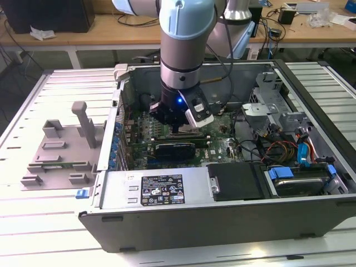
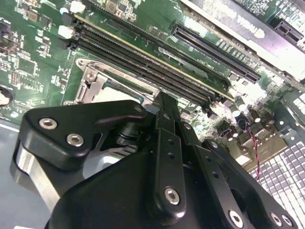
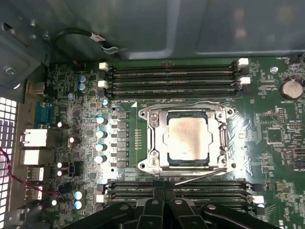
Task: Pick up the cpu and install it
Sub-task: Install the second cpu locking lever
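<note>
The cpu [image 3: 189,138] lies flat in the motherboard socket [image 3: 153,138], its dull silver top showing inside the metal frame. The frame's thin lever [image 3: 200,175] runs along one side. My gripper [image 3: 159,193] hovers over the memory slots just beside the socket, fingers pressed together with nothing between them. In the exterior view the gripper [image 1: 178,129] hangs low inside the open computer case [image 1: 183,217], close above the board. In the second wrist view the fingers [image 2: 164,107] stand next to the socket frame [image 2: 93,83].
Memory slots [image 3: 174,78] flank the socket on two sides. A dark expansion card [image 1: 174,149] sits beside the gripper. Cables and a drive cage [image 1: 278,119] crowd the exterior view's right. A grey fixture [image 1: 61,150] lies on the table outside the case at the exterior view's left.
</note>
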You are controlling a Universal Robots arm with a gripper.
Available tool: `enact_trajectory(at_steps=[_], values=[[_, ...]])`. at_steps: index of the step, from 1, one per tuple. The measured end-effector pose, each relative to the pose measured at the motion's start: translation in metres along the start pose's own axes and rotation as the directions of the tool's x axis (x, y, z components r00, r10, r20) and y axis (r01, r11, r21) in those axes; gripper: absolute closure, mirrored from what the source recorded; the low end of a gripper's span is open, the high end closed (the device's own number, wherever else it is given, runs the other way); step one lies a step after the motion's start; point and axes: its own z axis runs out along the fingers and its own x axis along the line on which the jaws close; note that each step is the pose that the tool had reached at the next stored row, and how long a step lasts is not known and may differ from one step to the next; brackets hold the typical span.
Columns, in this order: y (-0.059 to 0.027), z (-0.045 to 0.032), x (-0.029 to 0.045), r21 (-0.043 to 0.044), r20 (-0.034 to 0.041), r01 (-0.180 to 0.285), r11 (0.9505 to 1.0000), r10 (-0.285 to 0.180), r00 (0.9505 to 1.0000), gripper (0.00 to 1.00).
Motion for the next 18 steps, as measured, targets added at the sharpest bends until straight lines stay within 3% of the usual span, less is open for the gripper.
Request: enact_trajectory(at_steps=[6,9,11,13,16,18], values=[[-0.0014,0.0098,0.0061,0.0,0.0028,0.001,1.0,-0.001,1.0,0.89],[-0.0016,0.013,0.0075,-0.0006,0.0122,0.002,1.0,-0.002,0.9999,0.89],[-0.0016,0.0145,0.0097,-0.005,0.0233,0.004,1.0,-0.004,0.9997,0.89],[-0.0017,0.0148,0.0115,-0.0133,0.0306,0.006,0.9999,-0.006,0.9995,0.89],[-0.0019,0.0154,0.0158,-0.0347,0.0404,0.009,0.9994,-0.008,0.9992,0.89],[-0.002,0.016,0.0183,-0.0593,0.0489,0.012,0.9982,-0.009,0.9988,0.89]])
